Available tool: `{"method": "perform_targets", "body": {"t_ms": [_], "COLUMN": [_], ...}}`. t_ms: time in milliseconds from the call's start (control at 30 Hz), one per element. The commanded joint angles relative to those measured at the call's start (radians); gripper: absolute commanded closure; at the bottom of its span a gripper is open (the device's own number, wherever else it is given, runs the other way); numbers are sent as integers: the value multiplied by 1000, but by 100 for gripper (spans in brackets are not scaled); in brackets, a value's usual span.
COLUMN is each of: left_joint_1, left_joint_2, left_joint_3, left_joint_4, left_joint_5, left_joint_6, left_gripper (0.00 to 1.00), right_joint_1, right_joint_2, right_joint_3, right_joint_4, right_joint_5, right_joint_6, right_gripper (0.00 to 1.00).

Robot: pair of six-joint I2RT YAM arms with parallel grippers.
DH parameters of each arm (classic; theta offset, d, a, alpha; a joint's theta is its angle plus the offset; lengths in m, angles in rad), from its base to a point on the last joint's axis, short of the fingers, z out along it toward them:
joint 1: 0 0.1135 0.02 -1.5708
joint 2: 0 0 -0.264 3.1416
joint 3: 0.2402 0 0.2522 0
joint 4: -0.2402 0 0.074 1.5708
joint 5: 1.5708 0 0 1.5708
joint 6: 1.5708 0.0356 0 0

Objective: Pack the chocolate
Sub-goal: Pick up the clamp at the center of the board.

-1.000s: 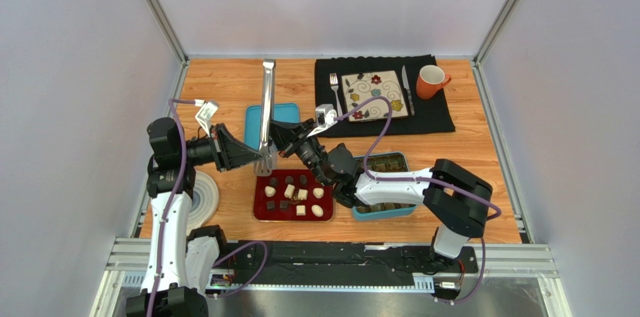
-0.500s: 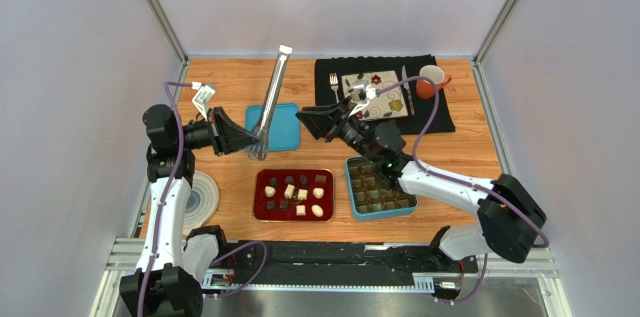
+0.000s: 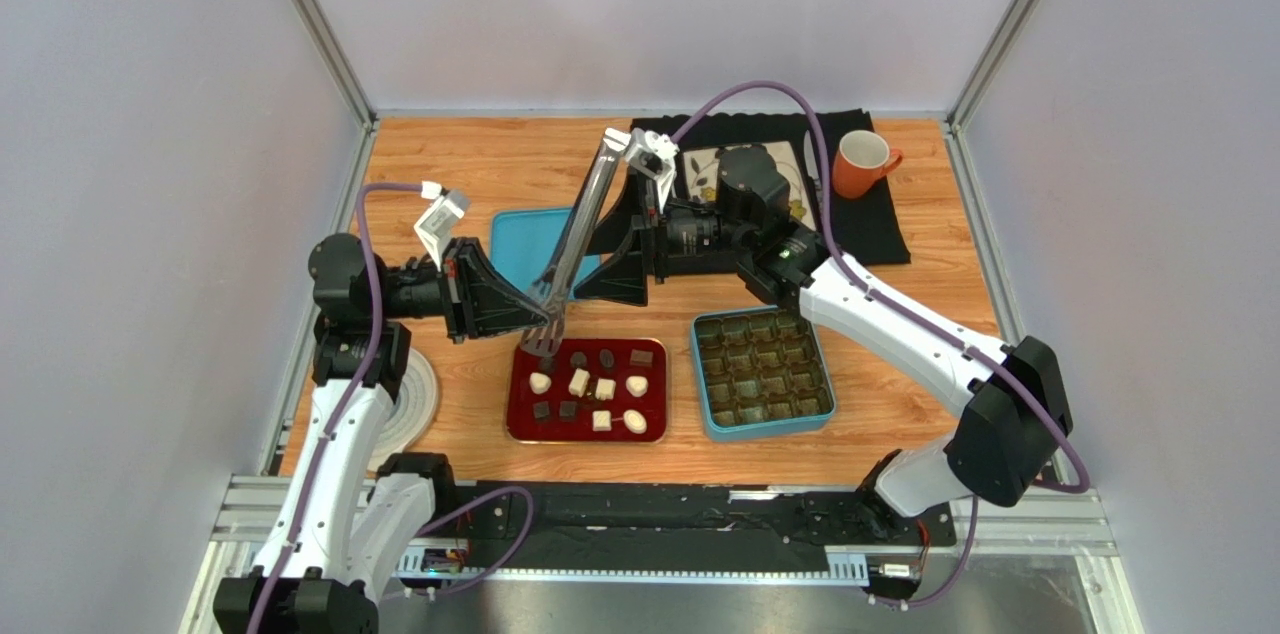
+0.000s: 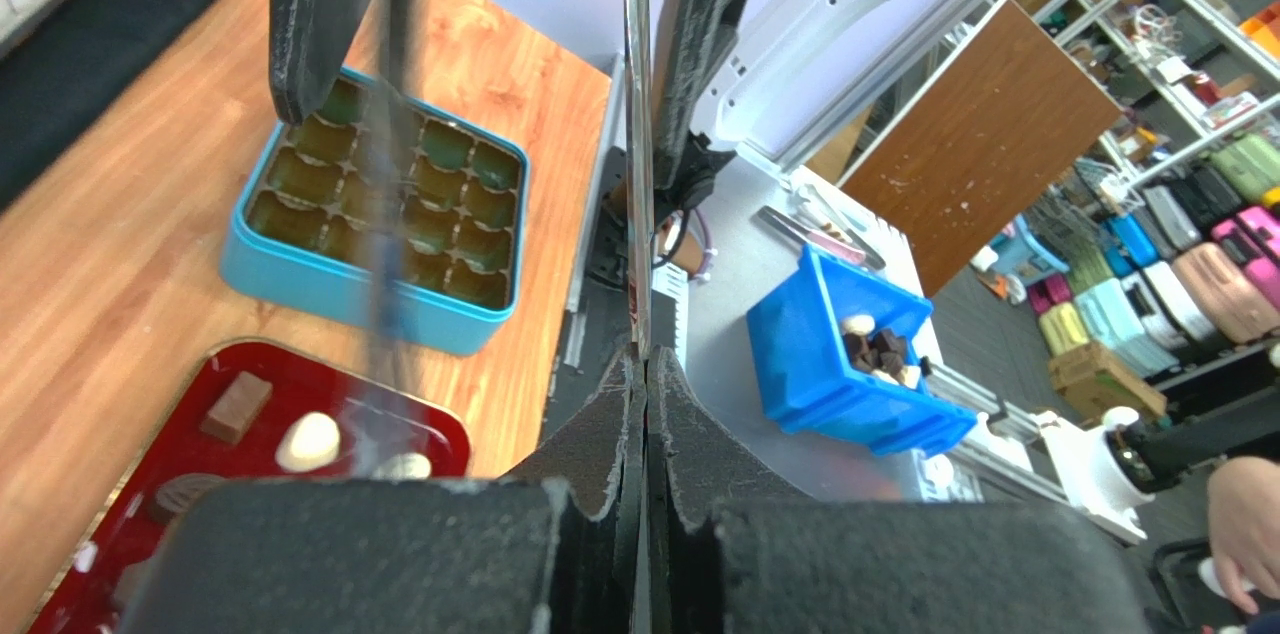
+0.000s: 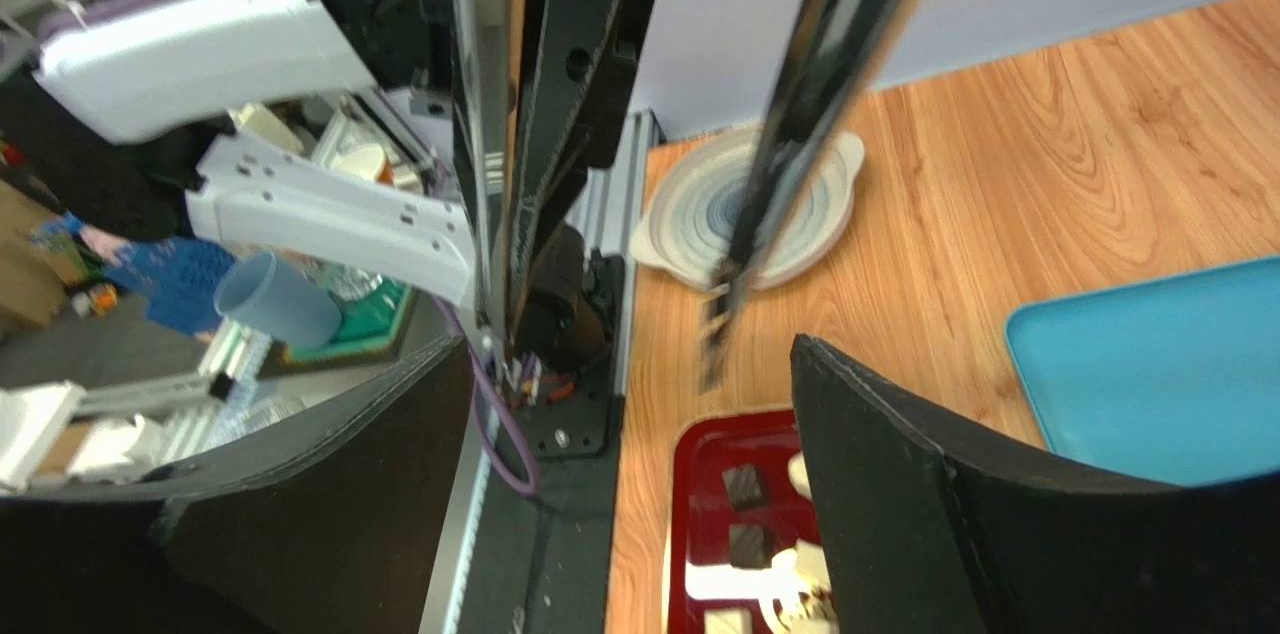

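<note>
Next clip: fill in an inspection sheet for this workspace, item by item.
Surface: wooden table; no spills seen.
Job's things: chocolates on red tray; tin compartments look empty; lid lies beyond the tray.
Clutter: mat and mug far right; white dish by the left arm.
Pincers: left pincer shut on tongs, their tips at the tray's far edge; right pincer open beside the tongs.
Cables: purple cable arches over the right arm, another along the left; no snag seen.
Surroundings: plain walls; blue bin off the table.
</note>
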Motion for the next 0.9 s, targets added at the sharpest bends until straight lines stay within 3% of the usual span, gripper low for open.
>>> {"method": "perform_targets", "body": {"t_ms": [0, 333, 867], "left_joint_1": [-13, -19, -21], "left_joint_2": [-29, -43, -66], "left_joint_3": [-19, -39, -46], "left_joint_4": [58, 58, 56], "left_joint_5": [279, 278, 278], "left_joint_6": [-34, -48, -46], "left_gripper": [100, 100, 100], "right_joint_1": [-4, -4, -5], "right_joint_2": [-50, -131, -56], "right_joint_3": [32, -34, 90], "right_joint_4": [-227, -25, -29], "right_joint_5": [-48, 74, 84], "right_joint_6": [-200, -193, -165], "right_gripper": [18, 18, 21]}}
